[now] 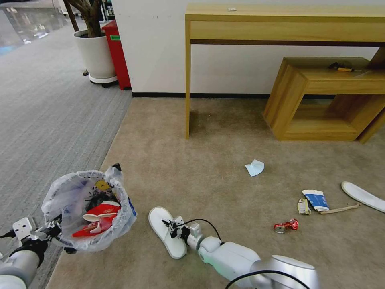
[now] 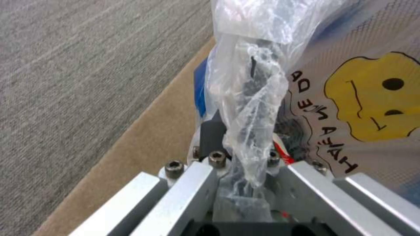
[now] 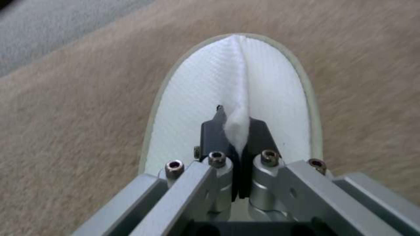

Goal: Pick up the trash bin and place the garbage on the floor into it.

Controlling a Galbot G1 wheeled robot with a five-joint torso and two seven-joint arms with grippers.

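Pinching a soft fold of the light slipper, the right pincer is gripping well; the left pincer is clamping the trash bin liner.

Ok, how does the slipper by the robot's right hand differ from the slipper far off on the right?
The near slipper shows whole, its fabric pinched by the right hand; the far slipper lies untouched, cut off by the picture's edge. The near one sits beside the trash bin, the far one by the wooden stick. Both are white, on beige carpet.

White slipper on beige carpet; bin's translucent bag printed with yellow face, black letters.
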